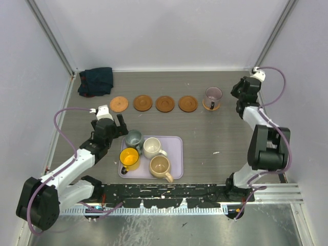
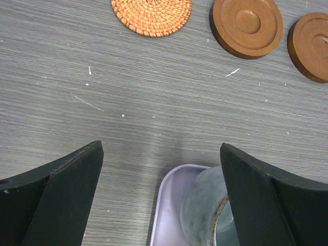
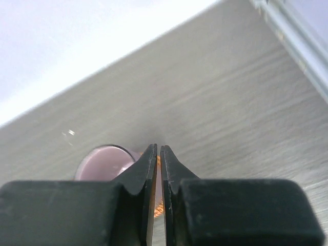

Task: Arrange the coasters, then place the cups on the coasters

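Four brown-orange coasters (image 1: pixel 118 104) (image 1: pixel 143 103) (image 1: pixel 165 103) (image 1: pixel 188 104) lie in a row at the back. A fifth coaster (image 1: pixel 207 107) sits under the purple-grey cup (image 1: pixel 213 95). On the lavender tray (image 1: pixel 176 143) stand the grey-green cup (image 1: pixel 134 138), white cup (image 1: pixel 152 147), yellow cup (image 1: pixel 129 158) and tan cup (image 1: pixel 161 166). My left gripper (image 1: pixel 116 122) is open just left of the grey-green cup (image 2: pixel 205 215), which lies against its right finger (image 2: pixel 256 200). My right gripper (image 1: pixel 237 95) is shut on nothing, just right of the purple-grey cup (image 3: pixel 102 161).
A dark folded cloth (image 1: pixel 96 81) lies in the back left corner. White walls and metal rails bound the table at the back and sides. In the left wrist view a woven coaster (image 2: pixel 151 15) and a smooth brown one (image 2: pixel 246 25) lie beyond the tray corner (image 2: pixel 171 205).
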{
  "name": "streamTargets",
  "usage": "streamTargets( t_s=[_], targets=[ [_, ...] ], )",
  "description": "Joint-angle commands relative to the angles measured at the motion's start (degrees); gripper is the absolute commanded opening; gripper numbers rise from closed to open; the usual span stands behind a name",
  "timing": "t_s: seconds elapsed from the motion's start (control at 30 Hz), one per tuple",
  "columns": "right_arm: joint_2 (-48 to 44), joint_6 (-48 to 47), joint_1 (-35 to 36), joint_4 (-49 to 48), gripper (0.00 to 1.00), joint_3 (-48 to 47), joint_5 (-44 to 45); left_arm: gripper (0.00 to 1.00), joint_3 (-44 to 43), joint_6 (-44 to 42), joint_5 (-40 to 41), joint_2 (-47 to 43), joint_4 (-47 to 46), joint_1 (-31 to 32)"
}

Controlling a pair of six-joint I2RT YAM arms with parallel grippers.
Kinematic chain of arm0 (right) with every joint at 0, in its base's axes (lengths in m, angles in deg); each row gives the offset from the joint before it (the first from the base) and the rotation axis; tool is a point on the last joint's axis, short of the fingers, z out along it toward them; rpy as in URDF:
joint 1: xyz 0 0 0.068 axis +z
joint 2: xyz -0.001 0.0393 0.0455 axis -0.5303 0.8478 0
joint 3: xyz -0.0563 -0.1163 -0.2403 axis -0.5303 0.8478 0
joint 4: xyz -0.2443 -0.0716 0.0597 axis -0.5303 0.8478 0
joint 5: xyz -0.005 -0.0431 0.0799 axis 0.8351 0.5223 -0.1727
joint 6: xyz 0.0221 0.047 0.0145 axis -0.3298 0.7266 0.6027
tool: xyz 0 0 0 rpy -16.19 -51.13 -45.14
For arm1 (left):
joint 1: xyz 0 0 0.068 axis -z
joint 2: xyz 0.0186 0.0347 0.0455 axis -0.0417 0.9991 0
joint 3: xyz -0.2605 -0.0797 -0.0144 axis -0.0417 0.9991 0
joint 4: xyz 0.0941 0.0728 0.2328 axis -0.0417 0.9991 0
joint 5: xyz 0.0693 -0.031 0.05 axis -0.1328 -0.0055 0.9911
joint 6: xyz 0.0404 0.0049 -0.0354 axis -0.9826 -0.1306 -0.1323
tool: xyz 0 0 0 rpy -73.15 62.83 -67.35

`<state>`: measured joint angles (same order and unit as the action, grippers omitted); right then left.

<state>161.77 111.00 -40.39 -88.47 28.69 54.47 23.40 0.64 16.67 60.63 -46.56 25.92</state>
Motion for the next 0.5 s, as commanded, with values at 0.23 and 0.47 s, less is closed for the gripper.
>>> streamTargets(
  t_s=[0.23,0.47],
  targets=[
    [-22.5,0.1,2.6,5.5,0.19,2.4,-5.6,0.98,-1.4,1.0,-0.6,-0.3,-3.7,0.2],
    [-35.9,-1.0,18.4,19.3,0.50,9.2,0.9,0.98,-2.0,1.3,-0.8,0.8,-3.5,0.2]
  ],
)
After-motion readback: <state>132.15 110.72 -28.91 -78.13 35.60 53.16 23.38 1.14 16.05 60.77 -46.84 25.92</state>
